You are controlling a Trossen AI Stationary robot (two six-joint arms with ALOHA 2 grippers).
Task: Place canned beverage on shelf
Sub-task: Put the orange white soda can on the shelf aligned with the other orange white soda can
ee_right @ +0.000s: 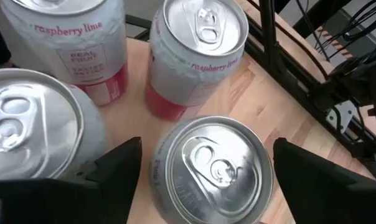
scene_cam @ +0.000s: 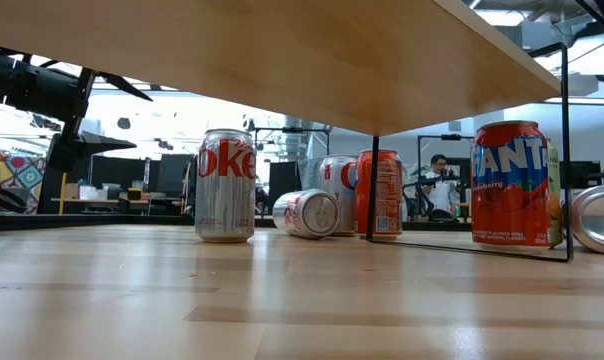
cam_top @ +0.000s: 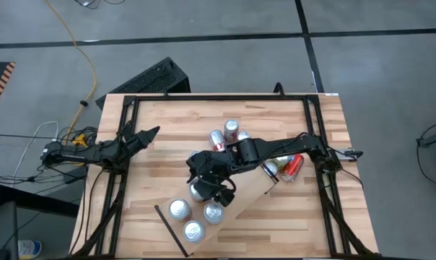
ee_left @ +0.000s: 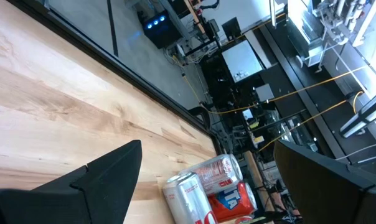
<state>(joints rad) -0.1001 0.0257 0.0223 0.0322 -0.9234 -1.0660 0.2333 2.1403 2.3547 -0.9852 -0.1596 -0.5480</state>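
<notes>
Right tool hangs over the shelf, its two dark fingers spread wide on either side of a silver can that stands upright on the pale board; the pads do not seem to press the can's wall. That can stands at the far end of a cluster of four on the shelf: in the high view three more silver tops show just nearer than it, close together. The shelf lies slantwise across the near middle of the desk, which has a striped butcher-block top framed by black rails, with a thin black strip at the shelf's near-left end. Beyond the shelf, loose cans sit on the desk: two upright ones toward the far middle, and a red can lying on its side to the right. The low view looks under the board's edge at a Coke can, a tipped can and an orange Fanta can, with a workshop room and a seated person far behind. Grey floor, a yellow cable and a black case surround the desk. The right arm reaches in from the right edge, elbow bent, wrist turned down. The left tool waits at the far left of the desk, fingers apart, gripping nothing.
</notes>
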